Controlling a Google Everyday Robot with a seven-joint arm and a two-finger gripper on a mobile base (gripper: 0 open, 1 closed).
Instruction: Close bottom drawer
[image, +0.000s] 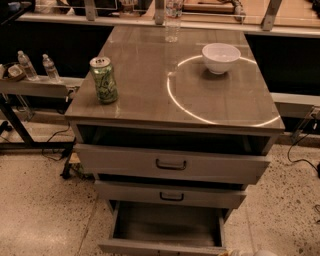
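The grey metal cabinet (172, 90) has three drawers, all pulled out. The bottom drawer (165, 227) sticks out farthest. Its long flat tray is open and looks empty, and its front panel (160, 248) lies at the frame's bottom edge with the handle cut off. The middle drawer (170, 195) and the top drawer (172, 164) stand out less, each with a dark bar handle. My gripper is not in view. A small pale shape (250, 253) shows at the bottom edge, right of the bottom drawer's front, and I cannot tell what it is.
On the cabinet top stand a green can (103, 79), a white bowl (220, 57) and a clear bottle (172, 20). A low shelf (35, 86) with small bottles is at the left. Cables lie on the speckled floor (40, 210) on both sides.
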